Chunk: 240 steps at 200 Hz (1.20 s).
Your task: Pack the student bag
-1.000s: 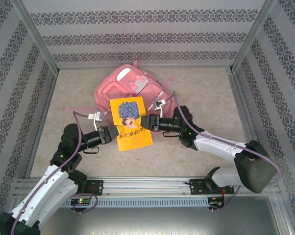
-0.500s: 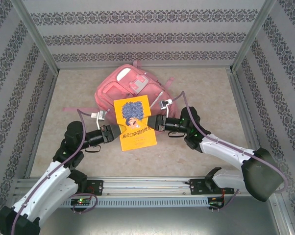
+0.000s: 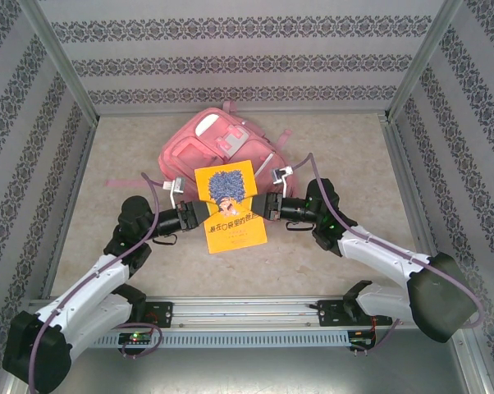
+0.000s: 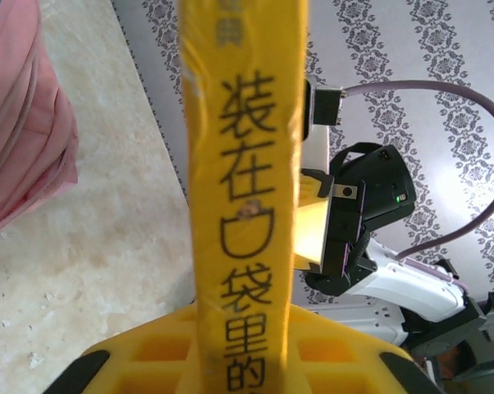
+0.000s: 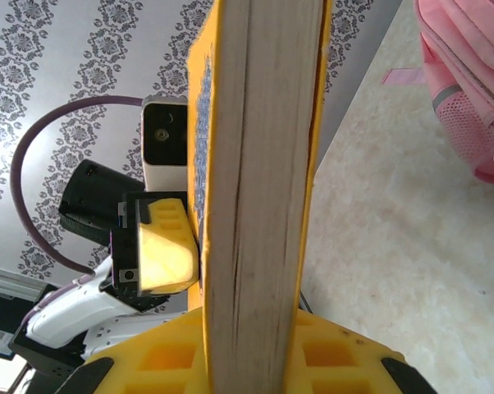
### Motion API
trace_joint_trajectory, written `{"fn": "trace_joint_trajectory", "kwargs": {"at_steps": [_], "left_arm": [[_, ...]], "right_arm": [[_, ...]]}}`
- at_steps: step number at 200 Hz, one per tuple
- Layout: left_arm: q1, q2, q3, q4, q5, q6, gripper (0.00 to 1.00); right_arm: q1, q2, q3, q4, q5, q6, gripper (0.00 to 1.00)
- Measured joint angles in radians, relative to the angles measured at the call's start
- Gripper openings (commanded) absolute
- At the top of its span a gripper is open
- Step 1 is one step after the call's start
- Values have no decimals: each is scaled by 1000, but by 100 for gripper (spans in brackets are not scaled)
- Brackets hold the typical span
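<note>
**Top view.** Found the student bag (image 3: 210, 144) lying flat on the bench (image 3: 345, 156), close to the middle of the far edge, front pockets up. Found a yellow book (image 3: 229, 205) held clear of the bench on the near side of the bag, overlapping the bag's near rim at the far end. Noted the left pincer (image 3: 199, 212) pinching the book's left edge and the right pincer (image 3: 262, 207) pinching the opposite edge.

**Left wrist view.** Confirmed the left grip, with yellow pads pressed onto the printed spine. Saw the right pincer clamped on the far side. Saw pink fabric at the left, apart from the book.

**Right wrist view.** Confirmed the right grip on the page edge. Could not tell whether the main zip stands open; possibly hidden beneath the book.

**Step in hand, as judged.** Carrying the book to the bag with two arms.
- Keep both grips even and move both arms together, to avoid twisting or bowing the cover.
- Locate the opening before advancing.
- Lead with the far end.
- Release one side only once the bag supports the book.

**Against the frame one second back.** Recorded a slight shift of the book toward the bench's right edge, a deeper reach by the left arm, a matching retreat by the right arm, and no movement of the bag.
</note>
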Motion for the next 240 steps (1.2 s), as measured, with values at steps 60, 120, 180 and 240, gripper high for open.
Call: {"fn": "trace_joint_trajectory", "kwargs": {"at_steps": [60, 120, 180, 240], "left_arm": [[0, -29, -16, 22, -51, 0, 0], [0, 6, -17, 137, -235, -76, 0], [-3, 17, -17, 204, -354, -113, 0], [-31, 24, -23, 251, -440, -127, 0]], "right_arm": [[-13, -51, -32, 3, 47, 23, 48], [38, -59, -90, 197, 104, 156, 53], [151, -103, -152, 304, 322, 192, 55], [241, -24, -156, 432, 611, 179, 49]]}}
